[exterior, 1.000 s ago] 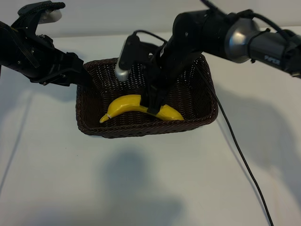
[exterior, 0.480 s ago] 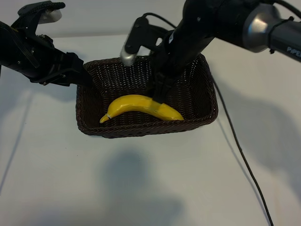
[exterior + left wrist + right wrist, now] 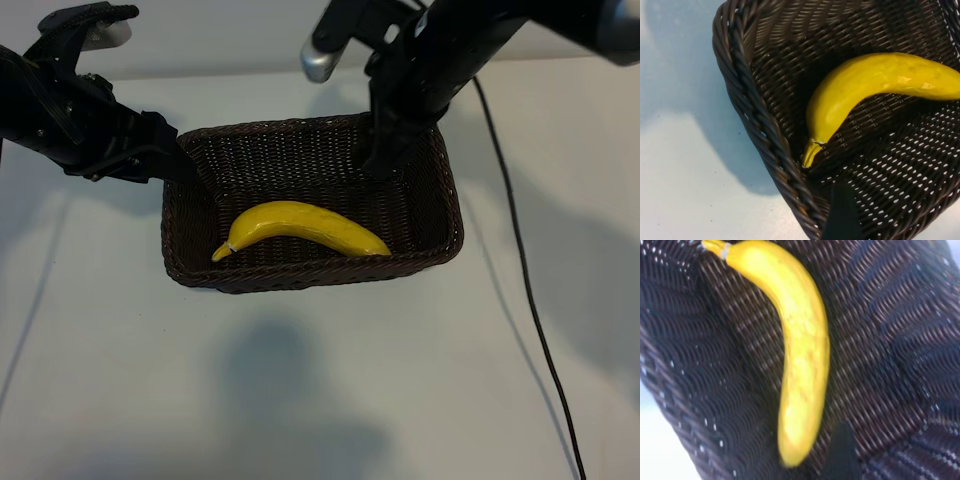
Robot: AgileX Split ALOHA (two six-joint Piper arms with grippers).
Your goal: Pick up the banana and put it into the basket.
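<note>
Yellow curved banana lies loose on the floor of the dark brown woven wicker basket, touched by neither arm. Right gripper hangs above the basket's far side, jaws spread and empty. Left gripper sits at the basket's left rim, jaws spread. Placement looks done; only clearing the arms remains.

Banana tip cut off by the edge — basket weave blurred.

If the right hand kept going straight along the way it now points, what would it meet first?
Probably the basket floor just beyond the banana. The right hand, open and empty, points steeply down into the basket's far side; depth is hard to judge, so the banana's middle could come first.
</note>
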